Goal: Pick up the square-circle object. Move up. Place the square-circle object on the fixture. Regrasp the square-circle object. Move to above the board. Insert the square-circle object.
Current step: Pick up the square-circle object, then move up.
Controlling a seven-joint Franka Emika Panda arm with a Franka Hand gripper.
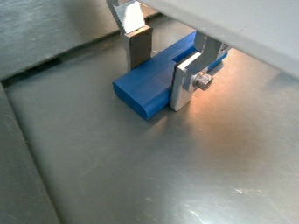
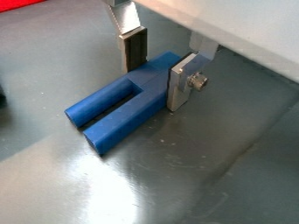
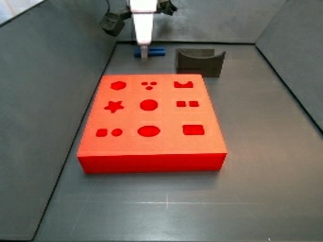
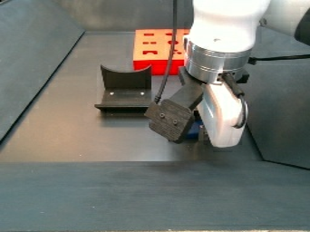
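Observation:
The square-circle object (image 1: 146, 87), a small blue block, lies on the grey floor in both wrist views, its forked end (image 2: 111, 114) pointing away from the jaws. My gripper (image 1: 162, 74) is down at floor level and shut on it, one silver finger (image 2: 135, 48) on each side with no gap showing. From a side view the gripper (image 3: 144, 45) stands behind the red board (image 3: 151, 118), and the dark fixture (image 3: 202, 61) sits apart from it. The blue block (image 4: 190, 131) peeks out under the gripper (image 4: 182, 127), near the fixture (image 4: 121, 89).
Grey walls close in the work floor on all sides (image 3: 284, 85). The board (image 4: 158, 45) fills much of the floor's middle. A corner of the red board (image 2: 17, 4) shows in a wrist view. A cable (image 4: 164, 82) hangs by the arm.

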